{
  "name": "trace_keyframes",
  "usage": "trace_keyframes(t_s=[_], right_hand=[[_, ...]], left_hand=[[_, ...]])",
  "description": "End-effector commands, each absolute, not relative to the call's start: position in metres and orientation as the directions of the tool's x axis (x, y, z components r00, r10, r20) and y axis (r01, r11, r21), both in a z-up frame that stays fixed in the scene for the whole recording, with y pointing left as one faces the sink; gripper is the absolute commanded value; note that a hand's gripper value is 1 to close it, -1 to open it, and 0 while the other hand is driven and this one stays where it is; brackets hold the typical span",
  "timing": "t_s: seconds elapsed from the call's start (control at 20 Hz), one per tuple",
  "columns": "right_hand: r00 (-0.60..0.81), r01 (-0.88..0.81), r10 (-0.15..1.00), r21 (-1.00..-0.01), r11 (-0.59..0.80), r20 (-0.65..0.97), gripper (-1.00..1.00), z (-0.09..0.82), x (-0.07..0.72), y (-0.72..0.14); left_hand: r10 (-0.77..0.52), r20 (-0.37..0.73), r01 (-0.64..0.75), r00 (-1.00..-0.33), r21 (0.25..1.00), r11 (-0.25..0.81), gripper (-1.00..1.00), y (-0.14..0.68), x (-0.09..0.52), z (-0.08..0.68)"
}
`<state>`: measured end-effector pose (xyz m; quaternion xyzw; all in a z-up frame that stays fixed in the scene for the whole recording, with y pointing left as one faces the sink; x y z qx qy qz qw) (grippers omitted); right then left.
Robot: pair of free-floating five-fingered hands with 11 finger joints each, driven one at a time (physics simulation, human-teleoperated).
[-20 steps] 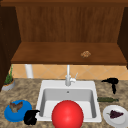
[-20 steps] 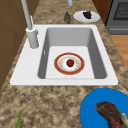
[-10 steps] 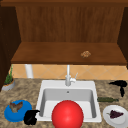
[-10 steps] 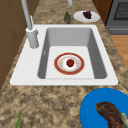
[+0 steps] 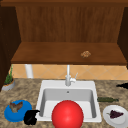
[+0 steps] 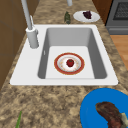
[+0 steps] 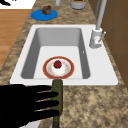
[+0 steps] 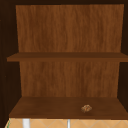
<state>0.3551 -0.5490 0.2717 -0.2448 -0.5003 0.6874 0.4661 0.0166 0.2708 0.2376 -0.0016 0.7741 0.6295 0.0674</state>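
The right robot hand (image 7: 17,105) hung over the bench (image 7: 95,105) with its fingers (image 7: 45,95) straight and released, grasping nothing. In the right side view they stretched across the green bottle (image 7: 57,83), which lay flat on the bench just ahead of them. I could not tell whether they touched it. Near the bottle stood a white plate (image 5: 112,122) with a dark slice (image 5: 115,114). Beyond the bottle's far end lay the sink (image 7: 100,70), where a red-rimmed plate (image 7: 45,68) bore a red fruit (image 7: 57,64). The faucet (image 7: 96,37) rose at its back edge. Well apart, across the sink, the left robot hand (image 5: 30,117) hung off the bench's front edge, clear of a blue plate (image 5: 10,116) carrying brown food (image 5: 15,106). Whether that hand was clenched I could not tell.
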Motion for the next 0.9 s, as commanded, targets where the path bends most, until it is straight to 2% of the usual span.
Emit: trace_keyframes(t_s=[0.0,0.5,0.85], right_hand=[[-0.446,-0.395,0.878,-0.918,-0.017,0.176,-1.00,0.274,0.344,-0.571],[-0.407,-0.425,0.891,-0.905,0.007,0.198,-1.00,0.325,0.327,-0.616],[-0.380,-0.438,0.908,-0.899,-0.010,0.175,-1.00,0.372,0.326,-0.618]], left_hand=[[0.082,-0.106,-0.087,-0.991,0.974,0.208,0.00,0.271,0.017,0.238],[0.082,-0.106,-0.087,-0.991,0.974,0.208,0.00,0.271,0.017,0.238],[0.082,-0.106,-0.087,-0.991,0.974,0.208,0.00,0.271,0.017,0.238]])
